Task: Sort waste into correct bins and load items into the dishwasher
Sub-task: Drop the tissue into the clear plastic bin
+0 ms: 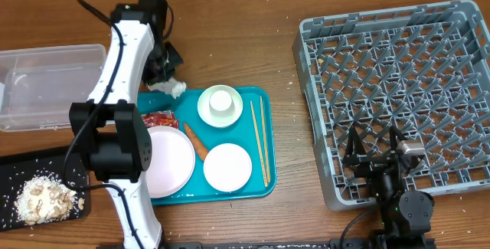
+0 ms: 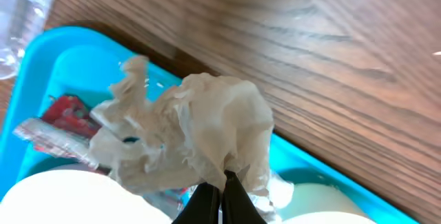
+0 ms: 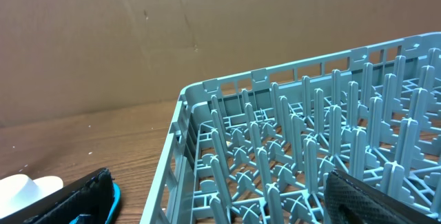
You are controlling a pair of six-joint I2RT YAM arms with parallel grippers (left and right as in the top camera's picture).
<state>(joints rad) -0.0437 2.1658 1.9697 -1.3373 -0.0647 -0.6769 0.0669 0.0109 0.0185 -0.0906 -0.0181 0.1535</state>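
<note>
Here, left claw pinching napkin, over tray

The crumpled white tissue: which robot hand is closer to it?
Left. The left gripper is pinching the crumpled white tissue; the right gripper sits far off, over the grey plastic dish rack.

White left arm, black joints.
</note>
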